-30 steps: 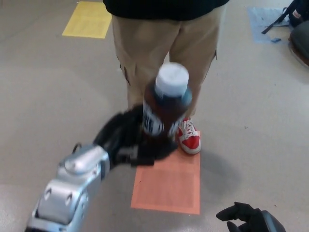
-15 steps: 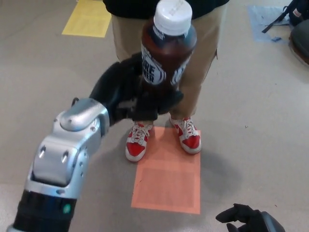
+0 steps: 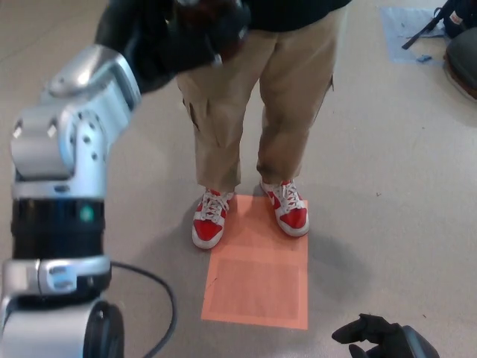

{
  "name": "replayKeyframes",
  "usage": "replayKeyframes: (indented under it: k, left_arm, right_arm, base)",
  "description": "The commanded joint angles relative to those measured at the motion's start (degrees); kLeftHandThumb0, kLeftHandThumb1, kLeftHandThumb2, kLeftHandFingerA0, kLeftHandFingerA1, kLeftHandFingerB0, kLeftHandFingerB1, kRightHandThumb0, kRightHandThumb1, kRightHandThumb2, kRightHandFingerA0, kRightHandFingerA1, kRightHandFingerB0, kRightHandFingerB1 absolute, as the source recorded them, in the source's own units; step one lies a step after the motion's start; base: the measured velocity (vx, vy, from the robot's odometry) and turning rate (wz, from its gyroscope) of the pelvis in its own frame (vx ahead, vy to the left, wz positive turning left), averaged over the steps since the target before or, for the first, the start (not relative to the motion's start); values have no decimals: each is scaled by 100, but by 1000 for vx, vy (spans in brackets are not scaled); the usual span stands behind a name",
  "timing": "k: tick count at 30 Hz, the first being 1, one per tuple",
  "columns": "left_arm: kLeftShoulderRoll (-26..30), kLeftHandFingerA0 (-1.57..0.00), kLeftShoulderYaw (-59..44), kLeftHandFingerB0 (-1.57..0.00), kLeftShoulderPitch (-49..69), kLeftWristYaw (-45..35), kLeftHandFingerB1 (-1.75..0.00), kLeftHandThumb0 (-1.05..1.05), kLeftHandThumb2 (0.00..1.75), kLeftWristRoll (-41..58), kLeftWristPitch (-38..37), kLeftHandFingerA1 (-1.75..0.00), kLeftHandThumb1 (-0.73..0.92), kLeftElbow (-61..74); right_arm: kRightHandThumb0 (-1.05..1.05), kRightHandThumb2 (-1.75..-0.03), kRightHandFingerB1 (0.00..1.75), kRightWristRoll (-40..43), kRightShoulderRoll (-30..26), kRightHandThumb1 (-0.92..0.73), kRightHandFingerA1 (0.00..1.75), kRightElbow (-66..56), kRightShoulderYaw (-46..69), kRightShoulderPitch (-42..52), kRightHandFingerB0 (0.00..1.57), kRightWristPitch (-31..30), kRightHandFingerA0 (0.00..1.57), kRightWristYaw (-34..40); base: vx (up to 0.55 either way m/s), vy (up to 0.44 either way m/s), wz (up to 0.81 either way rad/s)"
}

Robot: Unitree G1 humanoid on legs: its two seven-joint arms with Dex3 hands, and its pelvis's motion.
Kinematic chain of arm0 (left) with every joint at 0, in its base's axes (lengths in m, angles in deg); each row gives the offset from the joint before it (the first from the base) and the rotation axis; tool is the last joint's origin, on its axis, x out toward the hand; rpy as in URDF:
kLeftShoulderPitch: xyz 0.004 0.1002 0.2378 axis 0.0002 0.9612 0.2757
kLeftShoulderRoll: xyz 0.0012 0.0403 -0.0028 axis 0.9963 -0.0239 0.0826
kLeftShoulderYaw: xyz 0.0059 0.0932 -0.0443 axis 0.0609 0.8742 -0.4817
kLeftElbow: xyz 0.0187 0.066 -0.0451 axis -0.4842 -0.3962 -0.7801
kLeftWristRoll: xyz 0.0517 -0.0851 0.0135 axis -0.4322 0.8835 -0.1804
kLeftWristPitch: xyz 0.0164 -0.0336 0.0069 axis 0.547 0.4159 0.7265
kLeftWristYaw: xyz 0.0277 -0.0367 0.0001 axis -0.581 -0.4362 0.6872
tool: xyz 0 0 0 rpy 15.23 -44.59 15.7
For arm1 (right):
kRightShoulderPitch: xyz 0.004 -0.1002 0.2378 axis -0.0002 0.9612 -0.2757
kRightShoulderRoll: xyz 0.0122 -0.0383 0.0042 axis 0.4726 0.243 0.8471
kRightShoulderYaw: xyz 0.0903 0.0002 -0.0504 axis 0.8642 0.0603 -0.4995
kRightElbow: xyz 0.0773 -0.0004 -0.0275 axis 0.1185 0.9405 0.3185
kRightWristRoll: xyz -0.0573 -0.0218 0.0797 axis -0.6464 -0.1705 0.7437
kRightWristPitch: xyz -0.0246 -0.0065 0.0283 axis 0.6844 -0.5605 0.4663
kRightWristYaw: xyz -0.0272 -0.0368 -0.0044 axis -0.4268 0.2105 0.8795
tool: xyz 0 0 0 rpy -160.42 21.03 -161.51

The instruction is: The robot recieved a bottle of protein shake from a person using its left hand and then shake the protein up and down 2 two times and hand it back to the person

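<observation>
At top left of the head view, the left hand (image 3: 175,33) sits raised against the upper edge, its black fingers (image 3: 223,37) wrapped around something dark. Only a sliver of the bottle (image 3: 200,6) shows between them at the frame's edge; cap and label are out of shot, so it is probably the shake bottle but the view is poor there. Silver forearm (image 3: 71,134) stands near vertical below it.

Change over the last 1 s: bottle was low, over the orange floor mat (image 3: 261,276), then at chest height with white cap plainly visible, now carried up almost out of view. Arm has swung from a low reach to a steep lift. Floor marks hold their places, so the arm moved, not the camera.

Reading: this looks like the top of an upstroke in the shaking step. How many of the 2 shakes are done cannot be judged from this. Hand-back not yet begun.

Person (image 3: 261,97) stands just beyond the mat, tan trousers, red and white shoes (image 3: 210,218) at its far edge; no person's hand is in view to receive.

Right hand (image 3: 384,337) hangs low at bottom right, holding nothing; whether its fingers are spread or curled cannot be told
</observation>
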Motion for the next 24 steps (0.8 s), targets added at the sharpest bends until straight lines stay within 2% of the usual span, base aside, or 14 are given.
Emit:
replayKeyframes:
  k: [1,8,11,12,13,14,15,16,17,19,20,22,23,24]
  left_arm:
    - [57,-74,-379,-63,-303,596,-104,-21,67,166,179,-151,74,-415]
    - [90,-78,-337,-60,-246,690,-111,-20,63,103,184,-153,73,-439]
    - [156,-74,-222,-66,-175,501,-101,-22,66,102,80,-152,72,-434]
    - [163,-90,-174,-75,-133,469,-76,-23,61,91,17,-120,71,-414]
    - [168,-90,-152,-75,-115,462,-76,-23,61,91,-9,-120,71,-405]
    - [377,-56,143,-36,-101,214,-32,-50,60,-25,209,-48,67,-355]
    - [549,-4,335,-4,-95,-60,-24,-67,81,-15,379,-42,45,-335]
    - [614,-4,388,-4,-95,-185,-24,-67,81,35,436,-42,45,-336]
    - [875,0,673,0,-23,-748,0,-83,84,107,384,0,52,-343]
    - [1123,0,978,0,100,-1158,0,-84,82,65,202,0,49,-304]
    - [1190,0,1061,0,151,-1242,0,-84,59,63,171,0,61,-261]
    - [1308,0,1175,0,217,-1394,0,-84,60,94,140,0,64,-214]
    - [1423,0,1255,0,302,-1595,0,-93,93,104,16,0,57,-177]
    - [1533,0,1306,0,354,-1733,0,-94,94,113,-81,0,57,-144]
  right_arm:
    - [-25,-71,62,40,-85,-75,60,16,10,42,81,51,94,-27]
    - [-25,-71,61,39,-89,-76,60,14,9,14,80,44,94,-45]
    - [-26,-71,61,43,-66,-76,60,16,15,-41,80,14,95,-36]
    - [-26,-70,62,49,-64,-75,60,16,24,-58,81,3,95,-28]
    - [-26,-70,62,53,-63,-75,60,16,28,-65,81,-1,95,-25]
    - [-26,-72,62,52,-64,-75,60,28,30,-89,81,6,95,-22]
    - [-26,-71,62,55,-66,-75,59,27,34,-104,81,0,95,-28]
    - [-26,-71,62,58,-67,-75,59,23,36,-108,81,-6,95,-33]
    - [-25,-73,63,49,-70,-74,60,19,31,-123,81,-5,94,-22]
    - [-24,-76,63,81,-55,-73,61,33,57,-150,81,36,94,-37]
    - [-24,-76,63,79,-68,-73,62,32,55,-151,80,48,94,-48]
    - [-24,-75,62,80,-64,-74,61,26,56,-162,81,13,94,-55]
    - [-24,-77,62,116,-68,-74,61,17,87,-235,79,-20,93,-112]
    - [-24,-76,62,138,-66,-74,60,28,107,-327,79,-47,94,-163]
  base:
    - [0,0,0]
    - [0,0,0]
    - [0,0,0]
    - [0,0,0]
    - [0,0,0]
    - [0,0,0]
    - [0,0,0]
    - [0,0,0]
    - [0,0,0]
    - [0,0,0]
    - [0,0,0]
    - [0,0,0]
    - [0,0,0]
    - [0,0,0]
